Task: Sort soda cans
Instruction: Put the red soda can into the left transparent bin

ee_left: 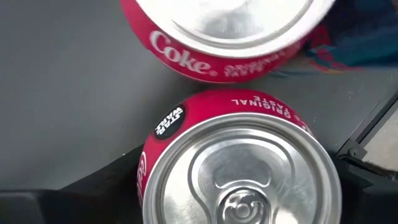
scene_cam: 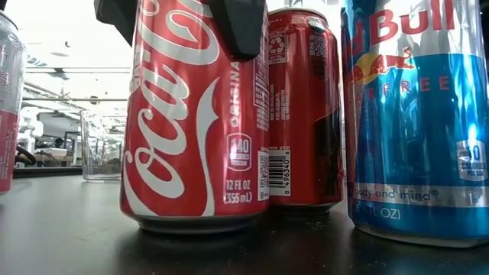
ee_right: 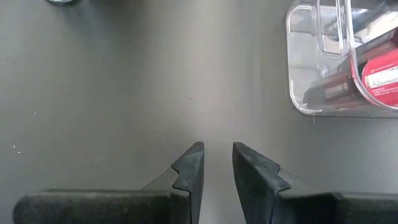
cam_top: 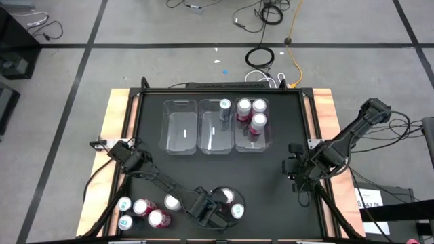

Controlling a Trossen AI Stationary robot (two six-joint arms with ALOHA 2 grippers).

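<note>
Black table [cam_top: 271, 176]: left gripper [cam_top: 211, 207] (wide) astride Coke can [ee_left: 239, 165]

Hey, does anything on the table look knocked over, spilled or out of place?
Nothing stands out. The red Coca-Cola can between the left gripper's fingers stands upright, as do its neighbours, and the cans in the clear plastic bins are upright too. No spill shows on the black tabletop.

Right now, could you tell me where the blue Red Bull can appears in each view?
High: blue can near the front edge, right of the left gripper.
Low: far right, close up.
Left wrist: blue blur beside the farther Coke can.
Right wrist: not in it.
Landmark: that Coke can.
</note>
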